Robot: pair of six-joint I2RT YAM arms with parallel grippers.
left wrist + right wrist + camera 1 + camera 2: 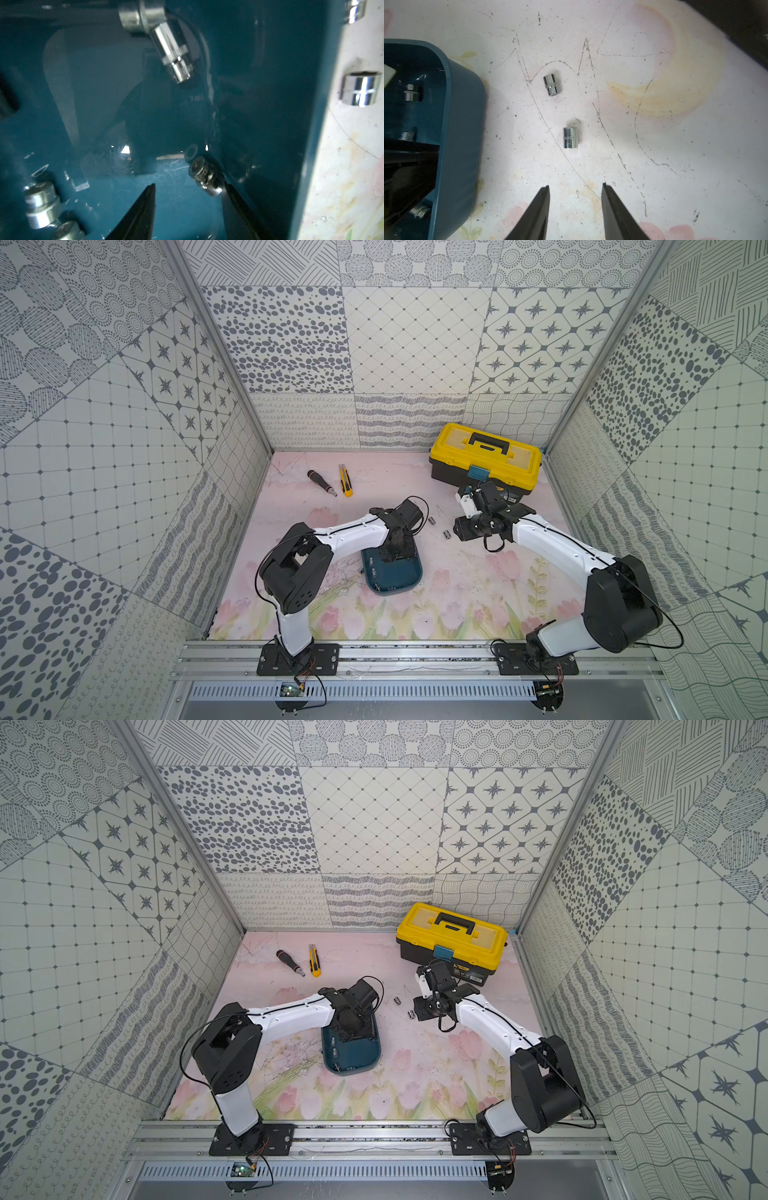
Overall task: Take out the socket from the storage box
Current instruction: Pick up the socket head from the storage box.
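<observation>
The storage box (401, 578) is a shallow teal plastic tub with round corners and a raised rim. It sits near the middle of the flowery table (457, 597). The left gripper (189, 185) is down inside it, jaws apart and gripping nothing. One thin black finger (234, 203) touches a small ridged socket (204, 176) lying close to the box wall. In the left wrist view, five shiny metal sockets show inside the box. A stepped socket (552, 85) and a smooth round socket (570, 137) lie on bare table beside the box. The right gripper (575, 186) hangs near these two, open and empty, with free room around it.
</observation>
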